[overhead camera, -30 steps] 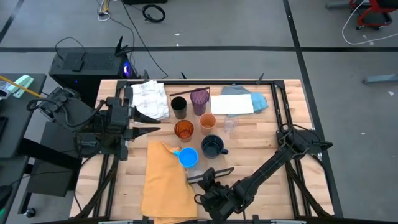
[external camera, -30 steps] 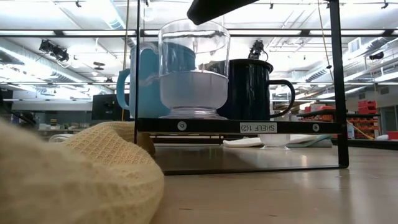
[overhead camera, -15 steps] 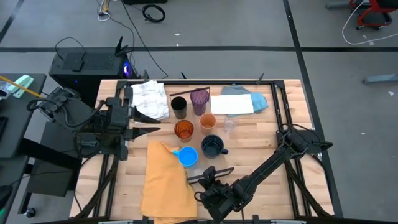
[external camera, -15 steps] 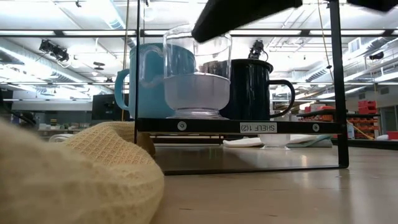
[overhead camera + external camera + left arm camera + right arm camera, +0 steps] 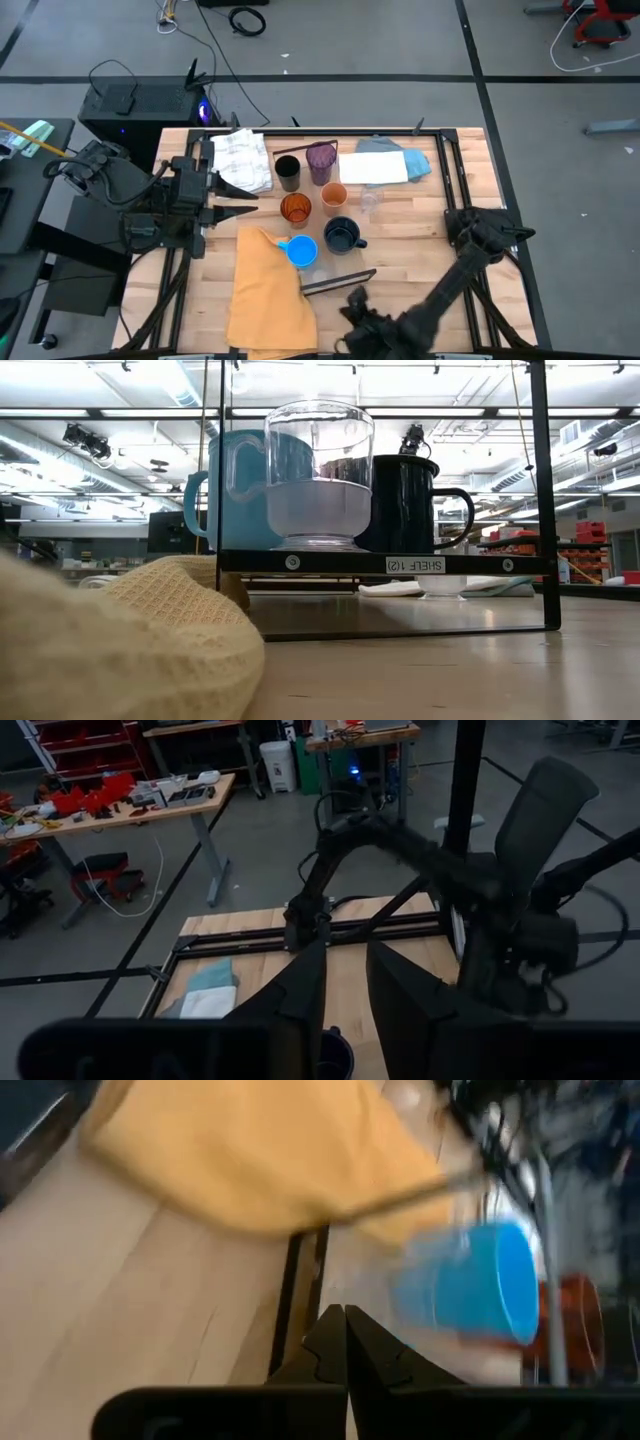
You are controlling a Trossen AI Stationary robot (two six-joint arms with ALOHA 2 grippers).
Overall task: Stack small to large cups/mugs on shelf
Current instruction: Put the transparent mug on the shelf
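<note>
Looking down on the table, the left gripper (image 5: 243, 209) is hanging at the 9 o'clock edge and pointing in toward the middle. Its fingers (image 5: 305, 995) are sitting a little apart with nothing between them.

The right gripper (image 5: 345, 1316) is hovering low at the 6 o'clock edge. Its fingers are pressed together and empty, just short of the shelf (image 5: 338, 281).

From table level, a clear cup (image 5: 318, 475) is standing upright on the shelf's top bar. The bright blue mug (image 5: 235, 490) is showing at its 9 o'clock and the navy mug (image 5: 405, 505) at its 3 o'clock.

From above, the rest are grouping around the table's centre. The orange tumbler (image 5: 295, 208) and peach cup (image 5: 334, 194) are in the middle, while the black cup (image 5: 287, 172) and purple tumbler (image 5: 320, 160) are toward 12 o'clock. The yellow cloth (image 5: 262, 295) is lying around 7 o'clock.
</note>
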